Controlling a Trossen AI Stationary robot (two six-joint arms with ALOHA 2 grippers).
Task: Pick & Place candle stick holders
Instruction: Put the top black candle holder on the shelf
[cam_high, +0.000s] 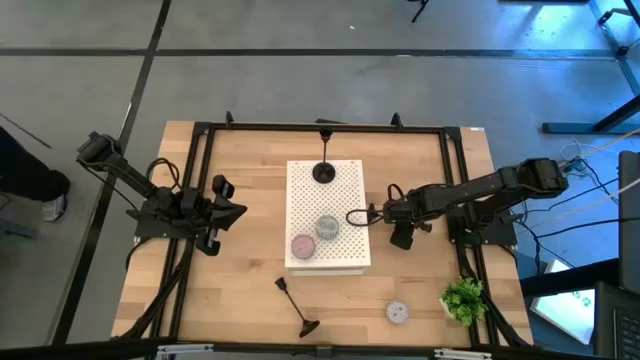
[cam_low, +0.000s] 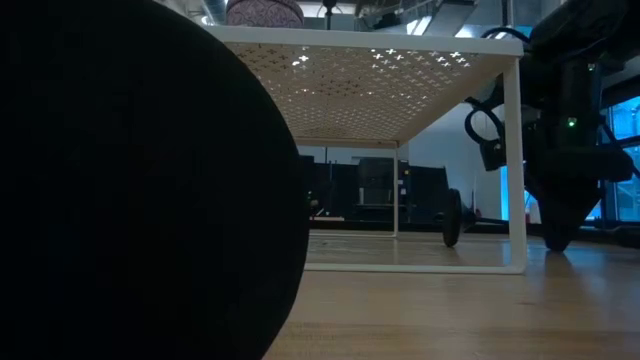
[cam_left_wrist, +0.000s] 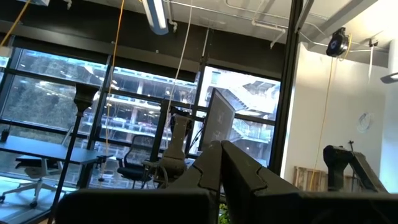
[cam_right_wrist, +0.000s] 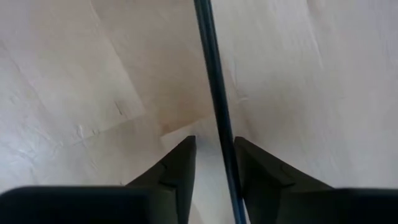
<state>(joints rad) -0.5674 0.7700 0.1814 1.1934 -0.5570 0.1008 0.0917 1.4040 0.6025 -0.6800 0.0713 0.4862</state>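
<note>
A black candle stick holder lies on the wood just right of the white board (cam_high: 328, 258), its round base (cam_high: 357, 216) toward the board. My right gripper (cam_high: 399, 224) points straight down over its thin stem (cam_right_wrist: 214, 93), fingers open, one on each side. Another black holder (cam_high: 324, 172) stands upright on the board with a grey puck (cam_high: 328, 227) and a pink puck (cam_high: 303, 245). A third black holder (cam_high: 297, 305) lies near the front edge, beside a lavender puck (cam_high: 398, 312). My left gripper (cam_left_wrist: 221, 167) waits shut at the table's left, raised and tipped upward. My right gripper comes from above with its fingers across the lying holder's stem (cam_right_wrist: 225, 140), which runs through the gap close along one finger (cam_right_wrist: 249, 168). I cannot tell whether that finger touches it. The holder rests on the table.
A small green plant (cam_high: 463, 298) stands at the front right corner. A black frame (cam_high: 200, 150) runs around the table top. In the low view a big dark round shape (cam_low: 130, 180) blocks the left half; the board's thin legs (cam_low: 515, 160) stand beside my right gripper (cam_low: 556, 235).
</note>
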